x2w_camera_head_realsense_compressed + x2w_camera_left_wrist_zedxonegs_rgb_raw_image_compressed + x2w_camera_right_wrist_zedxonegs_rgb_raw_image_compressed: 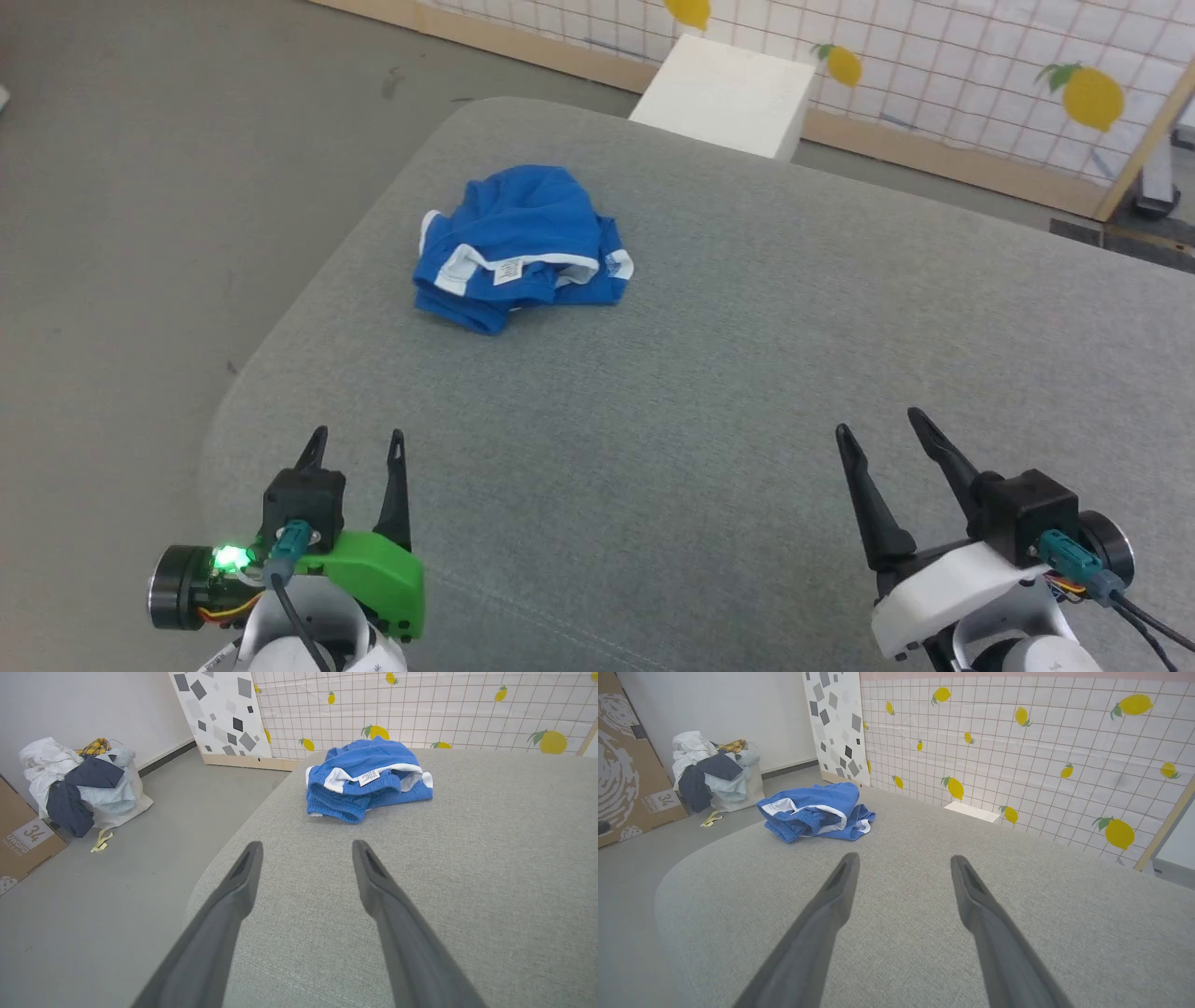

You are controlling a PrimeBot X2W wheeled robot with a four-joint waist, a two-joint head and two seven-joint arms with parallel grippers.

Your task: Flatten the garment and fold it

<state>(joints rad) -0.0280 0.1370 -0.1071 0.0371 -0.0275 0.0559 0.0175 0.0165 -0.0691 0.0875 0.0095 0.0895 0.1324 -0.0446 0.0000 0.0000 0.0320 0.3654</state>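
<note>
Okay, both grippers are well above the near end of the grey cushioned surface (672, 439), with nothing held. The left gripper (360, 431) has its fingers spread wide and empty, with only bare grey fabric between them. The right gripper (878, 420) is the same: fingers wide apart and empty. No fingertip touches the surface. The garment (523, 245) is a crumpled blue heap on the same surface, well ahead of both sets of fingertips and clear of them. In the left wrist view it sits beyond the tips, roughly in line with the right-hand finger and a bit further right. In the right wrist view it sits beyond and to the left of the left-hand finger. It is bunched and not flat, with the white waistband turned out. A small white label (505, 272) shows on the side facing the fingers. Far left of the fingers in the wrist views, a pile of clothes (79, 784) and a cardboard box (23, 840) are on the floor. Past the surface's far edge are a white block (728, 93) and a lemon-print wall (1017, 742).
</note>
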